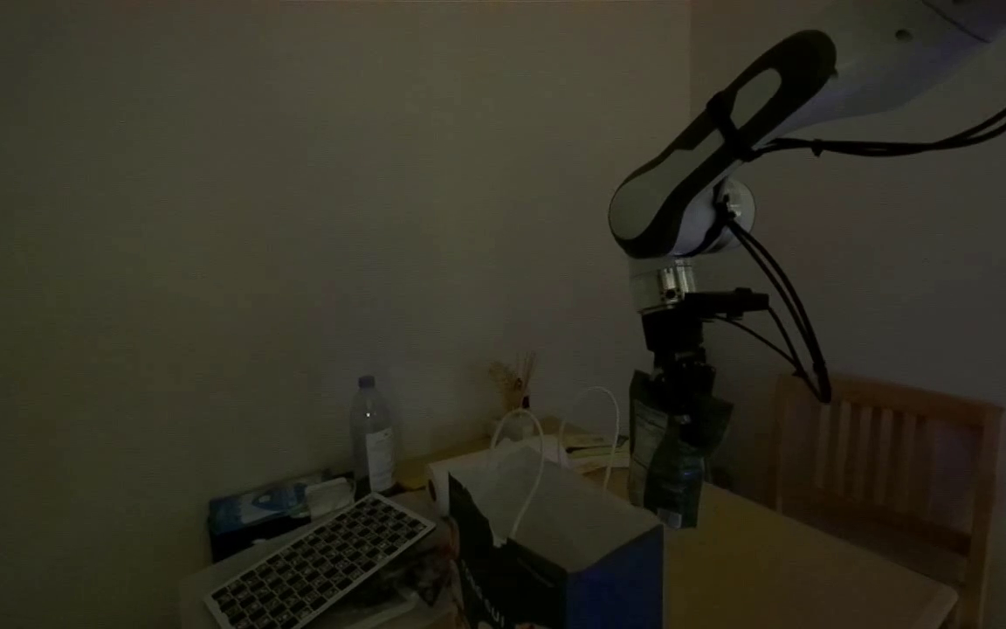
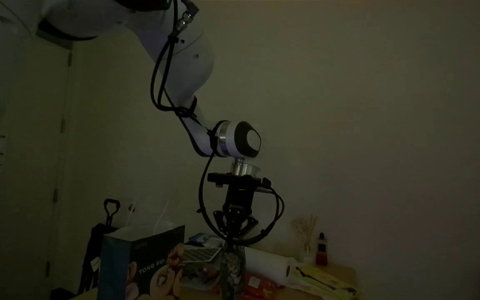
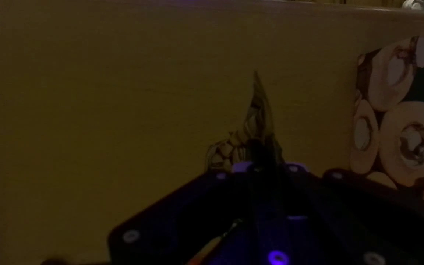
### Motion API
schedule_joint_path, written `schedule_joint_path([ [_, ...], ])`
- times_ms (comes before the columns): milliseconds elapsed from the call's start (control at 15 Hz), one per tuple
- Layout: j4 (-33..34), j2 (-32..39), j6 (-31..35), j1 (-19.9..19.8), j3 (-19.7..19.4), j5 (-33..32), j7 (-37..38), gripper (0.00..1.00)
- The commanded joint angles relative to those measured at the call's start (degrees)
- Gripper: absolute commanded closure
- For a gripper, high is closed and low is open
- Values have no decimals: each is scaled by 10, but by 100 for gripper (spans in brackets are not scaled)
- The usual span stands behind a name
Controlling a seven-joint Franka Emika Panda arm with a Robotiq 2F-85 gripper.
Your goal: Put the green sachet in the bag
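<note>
- In an exterior view: higher than the bag [image 1: 616, 577].
- In an exterior view: nearly level, facing a wall [image 2: 369, 104].
- Wrist view: close, downward past the end effector [image 3: 265, 162].
- Both exterior views share the bag.

I have the tall, narrow, glossy dark green sachet [image 1: 664, 463] pinched, outside the boxy, dark blue-teal, paper-looking bag [image 2: 156, 266].
Sachet hangs roughly upright from its upper part, creased, pale print on it; wrist view gives me only a corner and some print. Bag stands upright, mouth open, pale inside, two thin white loop handles raised, pale round prints and white lettering on the dark front; base runs out of frame in both exterior views. Sachet sits beside the bag, apart from it.
</note>
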Motion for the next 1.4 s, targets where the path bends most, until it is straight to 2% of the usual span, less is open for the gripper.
schedule_joint_path([
  [0, -20, -70, -9, 27, 14, -29, 55, 99],
  [200, -20, -112, -18, 52, 29, -80, 121, 99],
  [467, -15, -153, -63, 71, 55, -158, 213, 99],
  [533, 0, -123, -47, 66, 49, -126, 177, 99],
  [1067, 0, -117, -50, 68, 50, -129, 182, 97],
  [1333, -3, -153, -87, 85, 70, -119, 229, 99],
])
